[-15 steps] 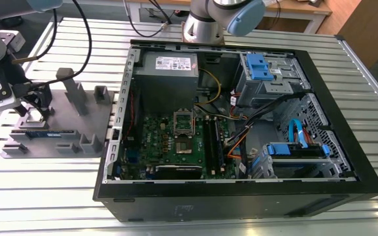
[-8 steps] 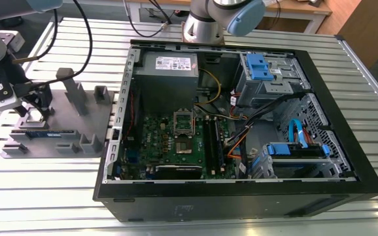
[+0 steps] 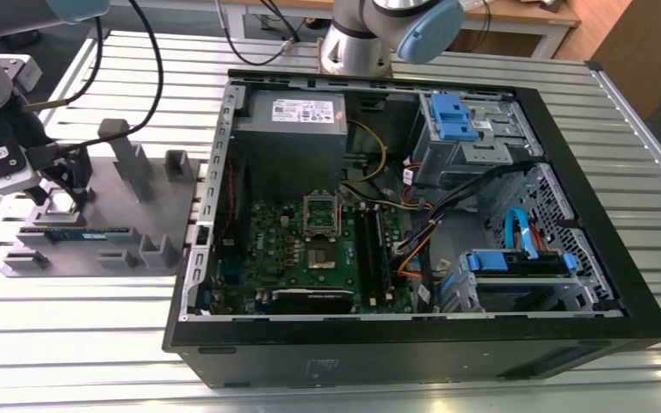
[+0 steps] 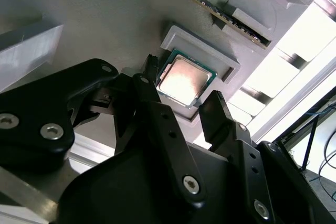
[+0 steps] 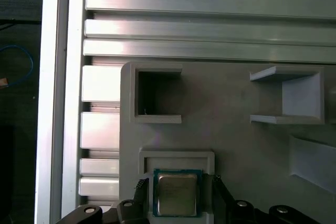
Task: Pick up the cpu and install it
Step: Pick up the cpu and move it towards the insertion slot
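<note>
The cpu (image 5: 177, 192), a small square chip with a silvery top, lies flat in a shallow recess of the grey fixture plate (image 3: 124, 215) at the exterior view's left. In the second wrist view the cpu (image 4: 184, 80) sits between my two black fingers (image 4: 157, 103). My gripper (image 5: 178, 184) is lowered over the chip, open, one finger on each side with a small gap to the chip's edges. In the exterior view the gripper (image 3: 61, 188) hangs just above the cpu (image 3: 62, 205). The motherboard's metal socket (image 3: 321, 215) lies inside the open computer case.
A narrow memory stick (image 3: 83, 232) stands in a slot of the plate beside the cpu. Grey posts (image 3: 124, 155) rise from the plate. The black computer case (image 3: 423, 335) lies open on the slatted metal table (image 3: 78, 344), with cables, a power supply and blue drive bays inside.
</note>
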`<act>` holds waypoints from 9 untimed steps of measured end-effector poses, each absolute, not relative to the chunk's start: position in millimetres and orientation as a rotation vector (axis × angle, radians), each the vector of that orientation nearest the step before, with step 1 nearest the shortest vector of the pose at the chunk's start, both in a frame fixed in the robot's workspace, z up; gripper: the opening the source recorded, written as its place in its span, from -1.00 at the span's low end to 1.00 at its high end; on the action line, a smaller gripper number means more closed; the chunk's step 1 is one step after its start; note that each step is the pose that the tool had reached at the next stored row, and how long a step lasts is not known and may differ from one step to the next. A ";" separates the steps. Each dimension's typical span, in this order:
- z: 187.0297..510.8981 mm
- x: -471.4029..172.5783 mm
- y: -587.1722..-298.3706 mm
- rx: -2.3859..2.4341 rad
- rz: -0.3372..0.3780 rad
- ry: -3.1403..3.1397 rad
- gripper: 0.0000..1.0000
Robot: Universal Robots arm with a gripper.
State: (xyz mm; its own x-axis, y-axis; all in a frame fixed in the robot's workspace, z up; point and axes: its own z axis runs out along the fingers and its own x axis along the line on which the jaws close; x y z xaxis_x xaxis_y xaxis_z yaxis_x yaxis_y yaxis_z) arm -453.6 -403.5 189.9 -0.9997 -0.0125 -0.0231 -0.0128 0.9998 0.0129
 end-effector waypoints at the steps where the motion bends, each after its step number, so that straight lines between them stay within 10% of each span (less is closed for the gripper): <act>1: 189.6 -453.6 -403.5 -0.020 0.020 3.118 0.18; 9: 187.7 -454.8 -403.6 -0.020 0.020 3.118 0.18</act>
State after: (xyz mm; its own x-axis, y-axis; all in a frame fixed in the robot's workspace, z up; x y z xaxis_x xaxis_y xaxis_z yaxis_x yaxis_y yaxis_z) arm -454.8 -403.6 187.7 -0.9997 -0.0126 -0.0232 -0.0129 0.9998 0.0129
